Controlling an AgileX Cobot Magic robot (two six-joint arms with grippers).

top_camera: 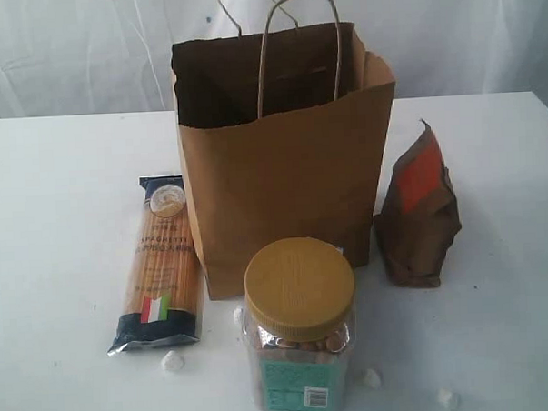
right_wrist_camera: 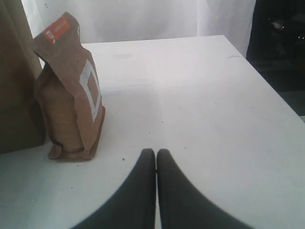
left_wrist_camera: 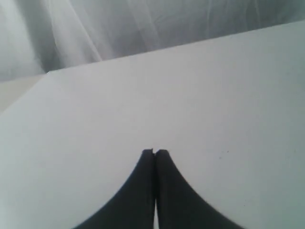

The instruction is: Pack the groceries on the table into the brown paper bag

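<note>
The left gripper (left_wrist_camera: 155,151) is clenched, its two dark fingers pressed tip to tip with nothing between them, and it hangs over a bare stretch of the white table (left_wrist_camera: 214,95); a pale curtain (left_wrist_camera: 119,24) hangs behind the table's far edge. In the right wrist view, the right gripper (right_wrist_camera: 156,151) is likewise squeezed shut on nothing, its fingers meeting above the tabletop. Near it, but clear of the fingertips, the brown pouch (right_wrist_camera: 71,95) stands upright with an orange label at its folded top and a white-framed window on its side. Just beside the pouch rises one wall of the brown paper bag (right_wrist_camera: 14,95), only partly in view. In the exterior view the bag (top_camera: 282,187) stands upright and open-mouthed in the middle of the table, its twisted loop handles sticking up. The spaghetti packet (top_camera: 160,265) lies flat to the left of the bag, close alongside its base, the Italian flag near the nearer end. The yellow-lidded jar (top_camera: 300,332) stands upright in front of the bag. The pouch (top_camera: 418,217) stands to the right of the bag, close to its side. A few small white lumps (top_camera: 173,360) lie scattered on the table near the jar and the packet.
</note>
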